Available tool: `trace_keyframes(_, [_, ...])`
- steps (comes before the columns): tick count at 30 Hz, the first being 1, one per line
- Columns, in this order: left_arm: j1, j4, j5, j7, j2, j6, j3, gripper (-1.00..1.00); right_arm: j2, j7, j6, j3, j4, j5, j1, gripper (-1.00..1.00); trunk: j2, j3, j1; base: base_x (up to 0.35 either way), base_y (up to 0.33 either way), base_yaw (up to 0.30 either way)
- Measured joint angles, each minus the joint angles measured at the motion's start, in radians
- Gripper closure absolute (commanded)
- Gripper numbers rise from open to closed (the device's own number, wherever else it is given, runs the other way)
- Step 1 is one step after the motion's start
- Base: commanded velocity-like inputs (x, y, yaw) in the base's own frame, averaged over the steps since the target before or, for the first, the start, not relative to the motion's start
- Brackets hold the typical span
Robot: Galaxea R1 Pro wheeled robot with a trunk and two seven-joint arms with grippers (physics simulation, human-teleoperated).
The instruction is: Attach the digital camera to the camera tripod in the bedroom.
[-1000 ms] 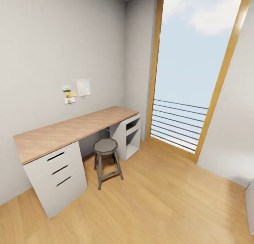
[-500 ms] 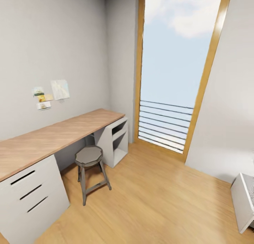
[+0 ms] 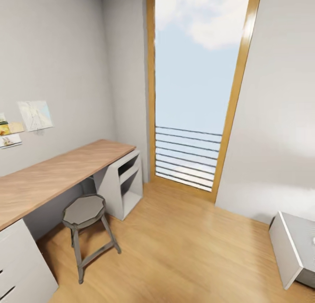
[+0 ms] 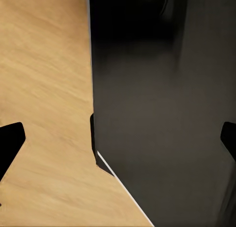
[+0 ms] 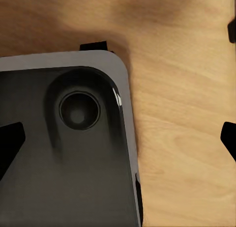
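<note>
Stool [image 3: 84, 211] on wood floor [image 3: 183, 250]

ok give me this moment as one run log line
phase: on the way, camera and tripod not found | head view: desk, stool, tall window, wood floor | left gripper: open | right gripper: open

In the left wrist view our left claw [image 4: 118, 141] shows as two dark fingertips [image 4: 11, 138] at opposite edges of the frame, spread wide with nothing between them; it points down beside our own dark base [image 4: 162, 114]; in the right wrist view our right claw [image 5: 118, 143] likewise shows two black fingertips [image 5: 10, 141] set far apart, nothing gripped, aimed downward over the rounded grey-rimmed corner of the base.
</note>
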Motion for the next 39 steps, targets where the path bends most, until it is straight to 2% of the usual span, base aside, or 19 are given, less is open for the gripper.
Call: trace_keyframes(39, [0.000, 0.000, 0.000, 0.000, 0.000, 0.000, 0.000, -1.00, 0.000, 0.000, 0.000, 0.000, 0.000, 0.000, 0.000, -1.00, 0.000, 0.000, 0.000, 0.343, 0.000, -0.299])
